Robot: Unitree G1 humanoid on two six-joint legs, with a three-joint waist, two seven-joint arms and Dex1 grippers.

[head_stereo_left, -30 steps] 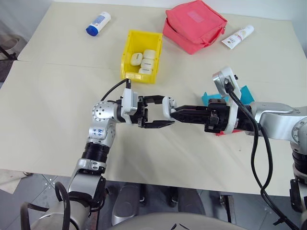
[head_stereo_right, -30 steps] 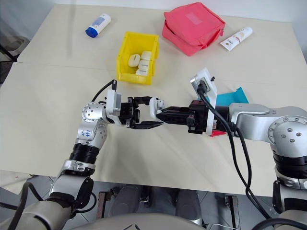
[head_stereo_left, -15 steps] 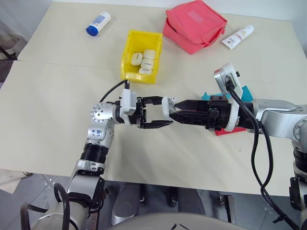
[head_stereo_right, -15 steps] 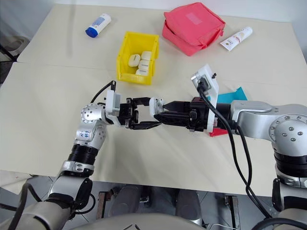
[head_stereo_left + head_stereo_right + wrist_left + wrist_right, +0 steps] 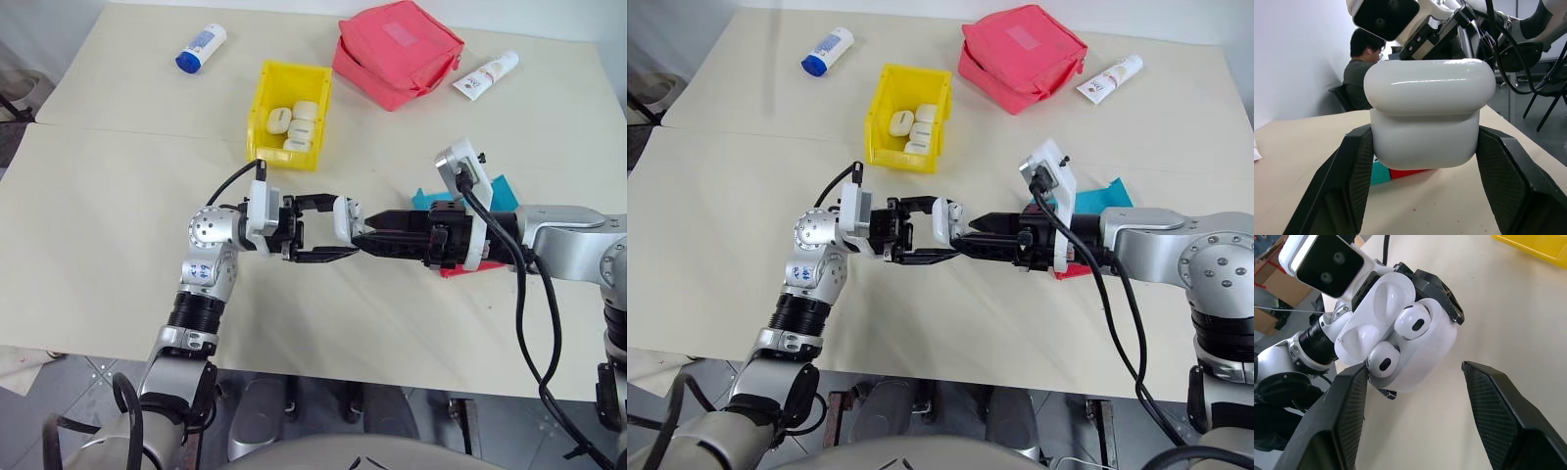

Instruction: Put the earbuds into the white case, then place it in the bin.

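My left gripper (image 5: 338,227) is shut on the white case (image 5: 343,216), holding it up above the table's middle. The case's lid stands open, and two earbuds (image 5: 1411,322) (image 5: 1382,360) sit in its wells. My right gripper (image 5: 362,238) points at the case from the right. It is open, with one finger (image 5: 1347,416) on each side of the case and nothing held. In the left wrist view the case (image 5: 1427,117) sits between the two black pads. The yellow bin (image 5: 266,98) stands further back and holds several white cases.
A red pouch (image 5: 397,51), a white tube (image 5: 486,74) and a white-and-blue bottle (image 5: 201,47) lie along the table's far side. Teal (image 5: 495,191) and red (image 5: 456,269) trays sit under my right arm. A person (image 5: 1364,63) sits beyond the table.
My right gripper's fingers, shut at the case a second ago, have spread apart. Both arms have stayed in place, and the left still holds the case.
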